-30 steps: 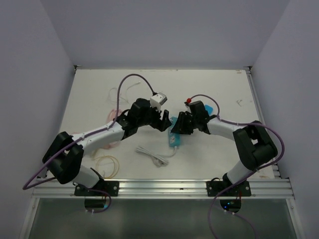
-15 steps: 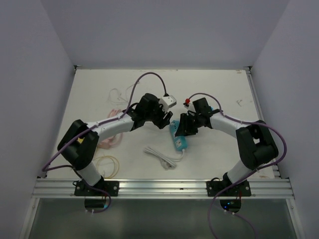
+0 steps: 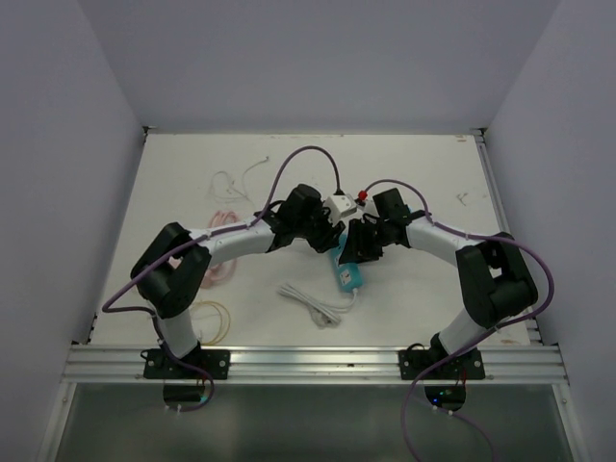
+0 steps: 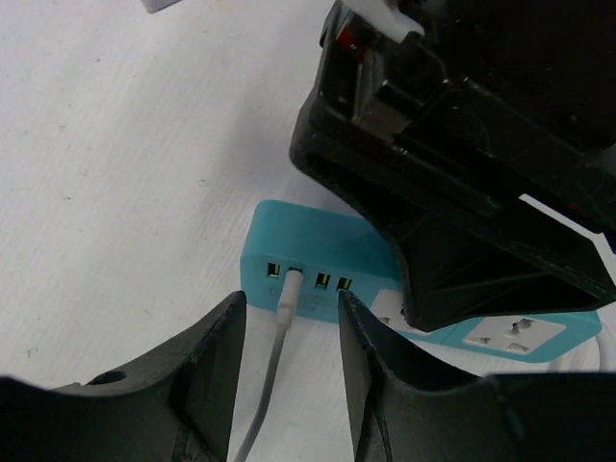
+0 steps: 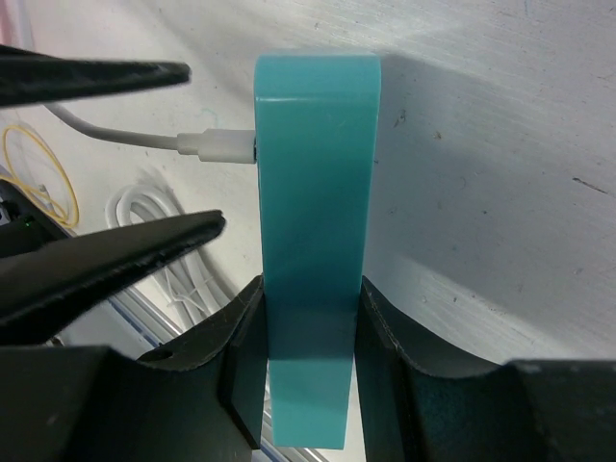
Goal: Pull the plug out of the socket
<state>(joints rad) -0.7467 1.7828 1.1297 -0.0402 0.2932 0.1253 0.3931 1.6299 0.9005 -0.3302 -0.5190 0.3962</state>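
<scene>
By socket, left end effector straddling plug

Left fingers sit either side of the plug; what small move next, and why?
Probably close the left gripper on the white plug: it lies between the open jaws, still seated in the teal power strip, which the right gripper clamps.

Left claw has swung right, now straddling (not gripping) the plug.

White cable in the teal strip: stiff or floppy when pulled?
Probably floppy: the white cable curves and lies in loose loops. Its plug looks short and rigid, so likely grippable. The teal strip probably won't slide, since the right gripper clamps it.
</scene>
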